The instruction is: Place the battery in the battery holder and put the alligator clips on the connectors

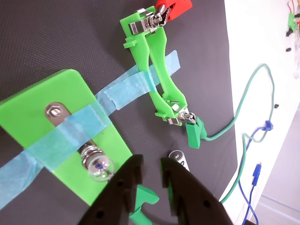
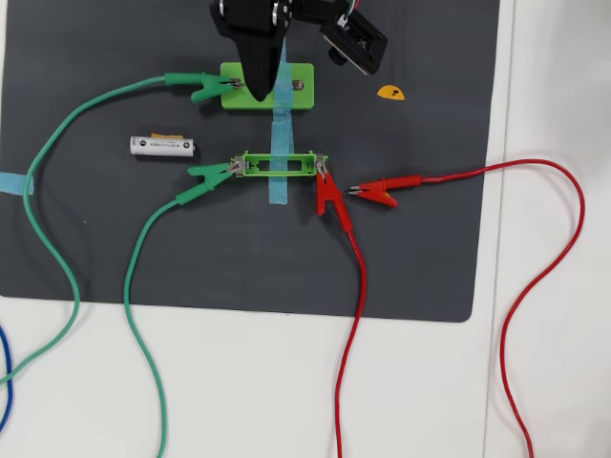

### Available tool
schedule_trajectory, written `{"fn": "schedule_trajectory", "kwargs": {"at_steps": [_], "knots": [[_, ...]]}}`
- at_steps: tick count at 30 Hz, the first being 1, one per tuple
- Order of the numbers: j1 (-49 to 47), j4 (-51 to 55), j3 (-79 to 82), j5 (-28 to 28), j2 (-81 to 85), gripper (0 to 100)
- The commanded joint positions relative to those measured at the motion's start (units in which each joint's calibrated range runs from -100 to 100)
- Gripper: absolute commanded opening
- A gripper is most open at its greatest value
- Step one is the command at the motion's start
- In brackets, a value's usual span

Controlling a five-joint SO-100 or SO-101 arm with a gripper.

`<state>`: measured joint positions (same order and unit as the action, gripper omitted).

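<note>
Overhead view, left to right: green clip (image 2: 204,88) on bulb block (image 2: 267,87) left tab, battery (image 2: 162,145) lying loose on dark mat (image 2: 95,239) left of battery holder (image 2: 283,165), holder empty and taped down. Green clip (image 2: 208,173) on holder's left tab, red clip (image 2: 329,198) on right tab, spare red clip (image 2: 379,194) loose just beside. Jaws parted, holding nothing, hovering over bulb block. Probably battery next: swing left, grab mid-body, keep level, drop between tabs without bumping clips.

The gripper (image 1: 152,171) is showing two matte black plastic fingers (image 1: 117,192), ridged along their inner edges (small round holes dotting both), while the arm (image 2: 286,24) is appearing black overhead.
</note>
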<state>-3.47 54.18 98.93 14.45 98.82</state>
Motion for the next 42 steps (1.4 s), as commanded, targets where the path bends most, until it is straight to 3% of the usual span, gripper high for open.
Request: {"fn": "schedule_trajectory", "kwargs": {"at_steps": [1,28,37,42], "knots": [[-0.3,-0.5,0.9,0.3,0.2,1],[-3.2,-3.7,0.8,-0.5,0.3,1],[-0.5,-4.8,-0.2,-9.1,-0.1,1],[0.1,-4.3,-8.3,-14.5,-5.1,2]]}}
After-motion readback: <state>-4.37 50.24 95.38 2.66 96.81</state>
